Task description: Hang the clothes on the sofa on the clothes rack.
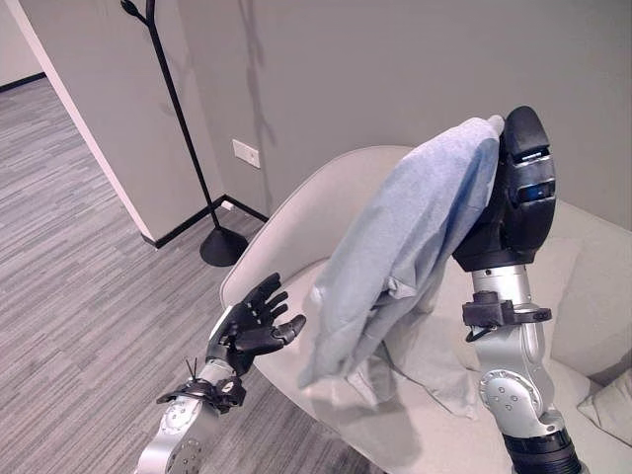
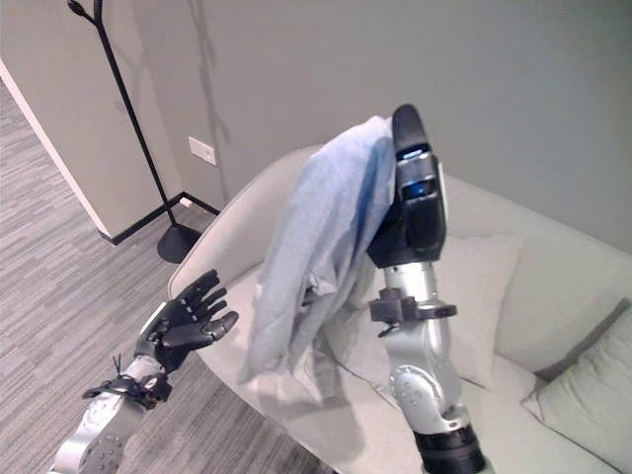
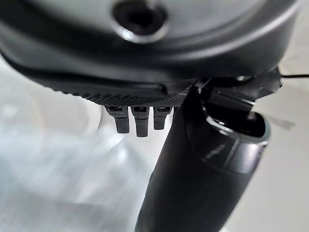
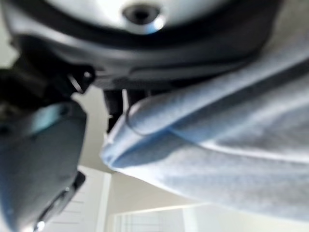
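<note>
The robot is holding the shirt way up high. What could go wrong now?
The shirt hangs bunched from the right hand alone, so it might slip off and fall back onto the sofa. The left hand is open beside it and gives no support. The rack stands off to the robot's left, by the wall, so the dangling cloth could swing or snag while it is carried over.
</note>
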### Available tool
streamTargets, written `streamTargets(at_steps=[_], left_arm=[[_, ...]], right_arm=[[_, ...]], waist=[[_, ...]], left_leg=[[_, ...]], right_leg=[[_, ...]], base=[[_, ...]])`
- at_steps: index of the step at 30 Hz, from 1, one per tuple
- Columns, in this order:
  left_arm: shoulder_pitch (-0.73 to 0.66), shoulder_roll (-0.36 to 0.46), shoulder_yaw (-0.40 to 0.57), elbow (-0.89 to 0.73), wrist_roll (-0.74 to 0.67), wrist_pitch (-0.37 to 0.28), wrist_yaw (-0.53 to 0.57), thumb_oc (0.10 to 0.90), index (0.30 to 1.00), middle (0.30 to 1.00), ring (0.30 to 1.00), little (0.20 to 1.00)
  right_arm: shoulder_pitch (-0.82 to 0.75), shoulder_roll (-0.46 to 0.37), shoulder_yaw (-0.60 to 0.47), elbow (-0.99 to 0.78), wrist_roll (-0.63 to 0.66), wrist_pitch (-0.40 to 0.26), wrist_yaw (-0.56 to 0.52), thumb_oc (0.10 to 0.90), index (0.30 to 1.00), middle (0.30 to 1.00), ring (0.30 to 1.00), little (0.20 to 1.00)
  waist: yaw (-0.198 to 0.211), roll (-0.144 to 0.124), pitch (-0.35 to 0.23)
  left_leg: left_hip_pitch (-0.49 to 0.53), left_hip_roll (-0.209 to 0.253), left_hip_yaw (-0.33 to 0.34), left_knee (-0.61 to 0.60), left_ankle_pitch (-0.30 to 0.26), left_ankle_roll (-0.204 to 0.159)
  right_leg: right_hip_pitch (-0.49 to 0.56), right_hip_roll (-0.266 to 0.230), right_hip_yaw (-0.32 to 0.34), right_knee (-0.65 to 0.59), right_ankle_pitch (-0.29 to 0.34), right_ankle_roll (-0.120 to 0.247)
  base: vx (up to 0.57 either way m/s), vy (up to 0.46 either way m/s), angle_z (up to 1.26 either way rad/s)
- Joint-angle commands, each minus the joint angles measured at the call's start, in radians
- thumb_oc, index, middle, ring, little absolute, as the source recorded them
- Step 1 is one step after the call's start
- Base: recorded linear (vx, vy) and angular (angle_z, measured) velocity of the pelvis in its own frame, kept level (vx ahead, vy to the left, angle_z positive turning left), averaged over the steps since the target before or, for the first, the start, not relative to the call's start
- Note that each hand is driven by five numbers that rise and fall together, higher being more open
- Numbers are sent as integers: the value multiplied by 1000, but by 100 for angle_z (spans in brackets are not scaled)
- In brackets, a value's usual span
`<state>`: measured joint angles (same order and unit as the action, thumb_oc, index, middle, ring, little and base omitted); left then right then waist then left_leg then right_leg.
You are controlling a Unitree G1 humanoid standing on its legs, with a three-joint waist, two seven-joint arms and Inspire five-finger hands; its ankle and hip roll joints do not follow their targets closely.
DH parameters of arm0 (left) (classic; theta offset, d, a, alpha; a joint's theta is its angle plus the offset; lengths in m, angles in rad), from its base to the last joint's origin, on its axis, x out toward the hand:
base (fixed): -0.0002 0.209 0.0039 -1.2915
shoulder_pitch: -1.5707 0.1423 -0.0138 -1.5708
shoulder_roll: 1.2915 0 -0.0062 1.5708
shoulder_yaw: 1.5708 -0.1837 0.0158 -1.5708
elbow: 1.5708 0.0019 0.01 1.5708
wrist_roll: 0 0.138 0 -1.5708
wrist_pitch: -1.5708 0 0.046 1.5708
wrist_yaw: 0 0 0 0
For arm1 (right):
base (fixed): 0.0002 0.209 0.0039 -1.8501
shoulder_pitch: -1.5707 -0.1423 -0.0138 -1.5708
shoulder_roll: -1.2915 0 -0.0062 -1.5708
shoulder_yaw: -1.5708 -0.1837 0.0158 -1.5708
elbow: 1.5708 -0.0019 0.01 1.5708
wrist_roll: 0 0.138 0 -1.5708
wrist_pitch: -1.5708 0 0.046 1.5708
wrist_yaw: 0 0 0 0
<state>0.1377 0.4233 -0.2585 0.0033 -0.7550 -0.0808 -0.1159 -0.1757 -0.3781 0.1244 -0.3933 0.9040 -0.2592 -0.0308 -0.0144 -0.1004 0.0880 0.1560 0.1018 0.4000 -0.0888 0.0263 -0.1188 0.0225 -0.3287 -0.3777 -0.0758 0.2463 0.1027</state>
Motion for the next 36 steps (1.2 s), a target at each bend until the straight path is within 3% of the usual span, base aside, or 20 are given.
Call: streamTargets(at_steps=[1, 7, 9, 11, 14, 15, 16, 19, 21, 23, 27, 29, 36], left_arm=[[-99, -27, -44, -66, 27, -65, -52, 800, 900, 900, 900, 900], [-182, -73, -169, -23, 141, -86, -53, 800, 900, 900, 900, 900], [-253, -99, -266, 28, 313, -125, -17, 800, 900, 900, 900, 900], [-256, -103, -268, 33, 316, -128, -16, 800, 900, 900, 900, 900], [-368, -170, -395, 158, 607, -193, 133, 800, 900, 900, 900, 900], [-438, -198, -449, 244, 791, -204, 210, 800, 900, 900, 900, 900], [-442, -206, -452, 254, 800, -209, 218, 800, 900, 900, 900, 900], [-536, -238, -507, 387, 1035, -223, 379, 800, 900, 900, 900, 900], [-580, -255, -545, 487, 1199, -199, 478, 800, 900, 900, 900, 900], [-591, -284, -559, 560, 1274, -172, 531, 800, 900, 900, 900, 900], [-598, -307, -554, 601, 1282, -157, 563, 800, 900, 900, 900, 900], [-592, -324, -542, 625, 1256, -146, 572, 400, 300, 300, 300, 300], [-542, -310, -468, 623, 1178, -141, 635, 400, 300, 300, 300, 300]], right_arm=[[-164, 16, -46, -48, -15, -105, 3, 400, 300, 300, 300, 300], [-174, 48, -5, -57, 7, -119, 6, 400, 300, 300, 300, 300], [-180, 64, 44, -68, 29, -118, 7, 400, 300, 300, 300, 300], [-180, 63, 43, -68, 29, -118, 7, 400, 300, 300, 300, 300], [-195, 79, 109, -83, 29, -151, -22, 400, 300, 300, 300, 300], [-198, 93, 144, -93, 27, -167, -36, 400, 300, 300, 300, 300], [-199, 91, 144, -93, 26, -168, -37, 400, 300, 300, 300, 300], [-208, 88, 173, -103, 24, -196, -62, 400, 300, 300, 300, 300], [-197, 78, 193, -114, 40, -214, -64, 400, 300, 300, 300, 300], [-182, 72, 202, -127, 48, -221, -62, 400, 300, 300, 300, 300], [-167, 65, 210, -132, 47, -223, -68, 400, 300, 300, 300, 300], [-149, 55, 214, -142, 42, -217, -70, 400, 300, 300, 300, 300], [-87, 36, 175, -149, 26, -233, -93, 400, 300, 300, 300, 300]], waist=[[-10, -8, -64], [-8, -37, -70], [-11, -56, -77], [-10, -55, -76], [-20, -71, -81], [-31, -77, -84], [-30, -76, -83], [-47, -78, -83], [-63, -79, -86], [-71, -81, -89], [-79, -84, -91], [-87, -85, -93], [-95, -85, -99]], left_leg=[[-8, -85, -1, 2, -147, 139], [-10, -78, -8, 2, -145, 139], [-6, -71, -8, 2, -147, 136], [-6, -71, -9, 2, -147, 135], [-3, -66, -7, 2, -147, 132], [-1, -64, -3, 2, -147, 131], [-2, -64, -4, 2, -147, 131], [-1, -61, 0, 2, -146, 129], [4, -59, 9, 2, -149, 128], [11, -59, 18, 2, -152, 128], [13, -58, 25, 2, -153, 127], [14, -56, 33, 2, -152, 125], [25, -53, 44, 2, -156, 125]], right_leg=[[13, -52, 21, 23, 14, 147], [19, -51, 2, 19, 31, 153], [26, -45, -3, 19, 25, 153], [27, -45, -4, 18, 25, 153], [31, -39, -5, 19, 21, 154], [30, -36, -3, 21, 19, 153], [29, -36, -3, 22, 18, 153], [24, -32, 1, 27, 13, 151], [24, -28, 7, 25, 12, 151], [24, -26, 11, 27, 9, 150], [21, -23, 14, 28, 7, 149], [18, -21, 18, 29, 8, 149], [21, -15, 25, 24, 9, 150]], base=[[0, 0, 0], [20, -40, -1], [36, -65, 7], [17, -30, 12], [16, -47, 8], [11, -32, 2], [10, -32, 4], [0, 0, 0], [0, 0, 0], [29, -22, -7], [7, -7, -1], [4, -38, -4], [10, -15, -7]])
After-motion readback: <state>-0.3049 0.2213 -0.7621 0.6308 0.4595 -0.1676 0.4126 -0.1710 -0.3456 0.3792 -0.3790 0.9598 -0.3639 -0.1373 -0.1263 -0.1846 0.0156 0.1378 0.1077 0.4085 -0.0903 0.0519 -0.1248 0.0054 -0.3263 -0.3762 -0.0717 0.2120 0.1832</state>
